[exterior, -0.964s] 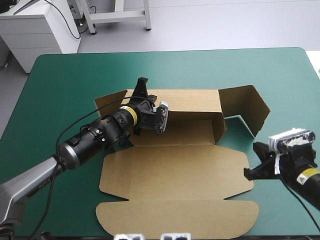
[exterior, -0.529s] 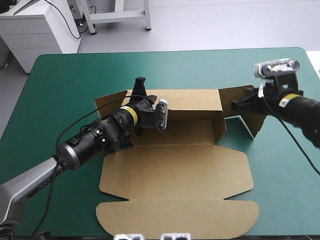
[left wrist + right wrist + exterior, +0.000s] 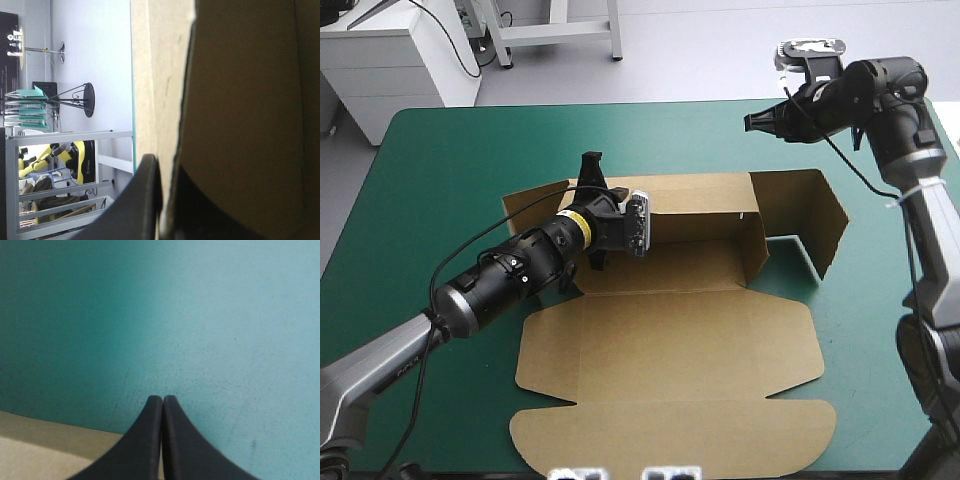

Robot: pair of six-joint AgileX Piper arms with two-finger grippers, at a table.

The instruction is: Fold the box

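The brown box (image 3: 670, 340) lies in the middle of the table with its back wall and right side flap raised and its lid flat toward the near edge. My left gripper (image 3: 590, 172) is at the left part of the back wall and is shut on the box. In the left wrist view the board (image 3: 240, 100) stands edge-on between the black fingers (image 3: 145, 200). My right gripper (image 3: 755, 122) is shut and holds nothing. It hangs raised beyond the box's far right corner. In the right wrist view its tips (image 3: 162, 399) meet over the teal-green cover, with the box's board (image 3: 45, 450) beside them.
The lid's rounded front flap (image 3: 670, 435) reaches close to the table's near edge. A white cabinet (image 3: 400, 60) stands beyond the far left corner. The teal-green cover (image 3: 450, 170) lies left of the box and also runs along its far side.
My right arm swung from the table's near right side up past the right flap to beyond the far right corner. The left gripper kept its hold, and the box shifted slightly left.
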